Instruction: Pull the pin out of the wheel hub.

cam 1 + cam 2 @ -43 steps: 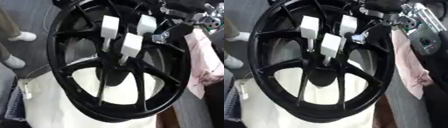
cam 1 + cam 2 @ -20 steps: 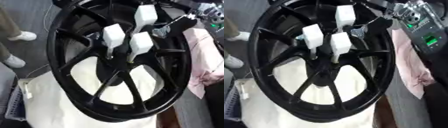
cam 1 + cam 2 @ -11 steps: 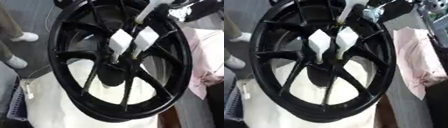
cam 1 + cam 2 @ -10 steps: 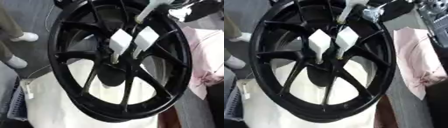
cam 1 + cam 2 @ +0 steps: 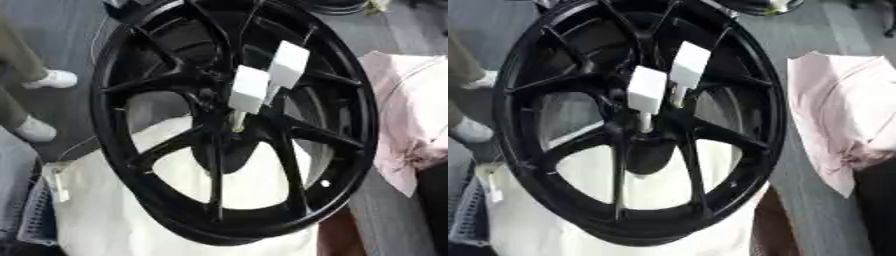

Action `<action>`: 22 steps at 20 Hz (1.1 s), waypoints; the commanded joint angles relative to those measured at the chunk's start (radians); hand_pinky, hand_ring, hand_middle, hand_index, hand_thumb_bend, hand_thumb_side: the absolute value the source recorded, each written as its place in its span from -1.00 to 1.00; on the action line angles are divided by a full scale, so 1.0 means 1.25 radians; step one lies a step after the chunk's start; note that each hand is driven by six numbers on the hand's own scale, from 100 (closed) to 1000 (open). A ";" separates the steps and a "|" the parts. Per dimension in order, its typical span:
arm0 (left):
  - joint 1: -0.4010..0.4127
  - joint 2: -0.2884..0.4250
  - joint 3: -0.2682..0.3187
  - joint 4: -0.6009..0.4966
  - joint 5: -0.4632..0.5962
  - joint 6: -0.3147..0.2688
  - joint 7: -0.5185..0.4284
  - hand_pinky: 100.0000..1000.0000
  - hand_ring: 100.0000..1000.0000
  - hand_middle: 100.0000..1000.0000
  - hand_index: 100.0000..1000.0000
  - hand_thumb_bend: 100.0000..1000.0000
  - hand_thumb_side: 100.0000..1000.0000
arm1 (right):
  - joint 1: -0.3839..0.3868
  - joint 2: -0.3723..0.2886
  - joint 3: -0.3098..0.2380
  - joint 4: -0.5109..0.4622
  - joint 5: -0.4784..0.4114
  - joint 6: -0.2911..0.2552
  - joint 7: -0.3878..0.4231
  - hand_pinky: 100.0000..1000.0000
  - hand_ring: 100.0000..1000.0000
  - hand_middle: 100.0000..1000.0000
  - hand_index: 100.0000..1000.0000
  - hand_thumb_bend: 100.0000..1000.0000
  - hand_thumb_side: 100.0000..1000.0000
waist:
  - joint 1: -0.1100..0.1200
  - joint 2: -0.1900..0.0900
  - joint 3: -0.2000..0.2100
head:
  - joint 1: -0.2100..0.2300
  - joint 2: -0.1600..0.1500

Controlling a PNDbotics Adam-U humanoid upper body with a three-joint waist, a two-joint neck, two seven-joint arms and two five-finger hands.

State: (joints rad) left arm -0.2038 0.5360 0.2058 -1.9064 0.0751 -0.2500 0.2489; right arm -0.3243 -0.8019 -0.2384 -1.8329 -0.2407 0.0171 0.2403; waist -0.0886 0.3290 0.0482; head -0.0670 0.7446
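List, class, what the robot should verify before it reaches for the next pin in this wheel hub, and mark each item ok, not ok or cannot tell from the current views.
1. Pins left to pull: ok. Two white block-headed pins stand in the hub, the lower pin and the upper pin.
2. Pin heads unobstructed: ok, nothing covers them.
3. Black wheel supported: ok, it leans tilted on a white cushion.
4. A hand in position: not ok, neither hand shows in either view.
5. How deep the pins sit: cannot tell, the shafts vanish among the dark spokes.
6. Surroundings: a pink cloth lies right of the rim, apart from the pins: ok.
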 commanded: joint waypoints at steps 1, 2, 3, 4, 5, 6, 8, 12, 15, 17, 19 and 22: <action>-0.010 0.012 0.016 -0.015 -0.002 -0.004 0.011 -0.07 0.41 0.25 0.47 -1.00 0.27 | 0.101 -0.007 -0.083 -0.101 0.044 -0.031 -0.067 0.26 -0.25 -0.87 -0.38 -1.00 -0.64 | 0.009 -0.006 -0.001 | 0.000 -0.024; -0.011 0.012 0.017 -0.015 -0.003 -0.006 0.013 -0.07 0.41 0.25 0.47 -1.00 0.26 | 0.140 0.006 -0.097 -0.117 0.076 -0.042 -0.085 0.28 -0.23 -0.86 -0.37 -1.00 -0.69 | 0.013 -0.003 0.000 | 0.000 -0.028; -0.013 0.011 0.018 -0.016 -0.003 -0.008 0.016 -0.07 0.41 0.25 0.47 -1.00 0.26 | 0.182 0.024 -0.111 -0.126 0.115 -0.060 -0.100 0.29 -0.22 -0.84 -0.36 -1.00 -0.70 | 0.017 0.000 0.001 | 0.001 -0.033; -0.015 0.011 0.019 -0.016 -0.003 -0.009 0.018 -0.06 0.41 0.25 0.47 -1.00 0.25 | 0.216 0.041 -0.119 -0.130 0.153 -0.081 -0.109 0.32 -0.18 -0.80 -0.31 -1.00 -0.73 | 0.021 0.002 0.002 | 0.002 -0.037; -0.018 0.010 0.020 -0.017 -0.003 -0.011 0.020 -0.06 0.41 0.25 0.47 -1.00 0.25 | 0.245 0.058 -0.127 -0.132 0.195 -0.103 -0.110 0.33 -0.16 -0.77 -0.28 -1.00 -0.76 | 0.026 0.004 0.003 | 0.003 -0.041; -0.020 0.010 0.020 -0.017 -0.003 -0.013 0.021 -0.06 0.41 0.26 0.47 -1.00 0.24 | 0.267 0.072 -0.134 -0.133 0.236 -0.121 -0.108 0.41 -0.03 -0.61 -0.11 -1.00 -0.76 | 0.030 0.006 0.004 | 0.005 -0.044; -0.025 0.008 0.021 -0.017 -0.002 -0.016 0.024 -0.06 0.41 0.26 0.47 -1.00 0.24 | 0.304 0.102 -0.148 -0.133 0.336 -0.172 -0.091 0.49 0.14 -0.39 0.10 -1.00 -0.58 | 0.039 0.009 0.008 | 0.010 -0.049; -0.032 0.006 0.023 -0.018 0.000 -0.022 0.029 -0.05 0.41 0.26 0.47 -1.00 0.22 | 0.355 0.148 -0.160 -0.134 0.498 -0.306 -0.019 0.74 0.68 0.42 0.76 -0.98 0.17 | 0.052 0.014 0.013 | 0.026 -0.054; -0.033 0.002 0.025 -0.017 0.001 -0.024 0.031 -0.05 0.42 0.26 0.47 -1.00 0.22 | 0.378 0.176 -0.183 -0.134 0.545 -0.352 0.014 0.79 0.81 0.58 0.84 -0.93 0.19 | 0.057 0.013 0.013 | 0.039 -0.055; -0.032 0.001 0.026 -0.017 0.001 -0.024 0.032 -0.05 0.42 0.26 0.47 -1.00 0.22 | 0.387 0.190 -0.199 -0.134 0.550 -0.360 0.010 0.80 0.81 0.58 0.84 -0.92 0.11 | 0.058 0.012 0.012 | 0.048 -0.055; -0.030 0.001 0.026 -0.017 0.001 -0.024 0.033 -0.05 0.42 0.26 0.47 -1.00 0.22 | 0.391 0.199 -0.212 -0.134 0.531 -0.369 -0.010 0.80 0.80 0.56 0.82 -0.91 -0.28 | 0.057 0.009 0.012 | 0.057 -0.053; -0.029 0.000 0.026 -0.018 0.002 -0.023 0.033 -0.05 0.42 0.26 0.47 -1.00 0.22 | 0.387 0.201 -0.229 -0.134 0.480 -0.361 -0.055 0.77 0.73 0.50 0.78 -0.95 -0.96 | 0.055 0.006 0.011 | 0.064 -0.051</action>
State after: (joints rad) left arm -0.2370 0.5183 0.2254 -1.9120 0.0739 -0.2786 0.2865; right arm 0.1590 -0.5346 -0.5023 -1.9778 0.3840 -0.4352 0.1932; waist -0.0200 0.3577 0.0626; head 0.0067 0.6914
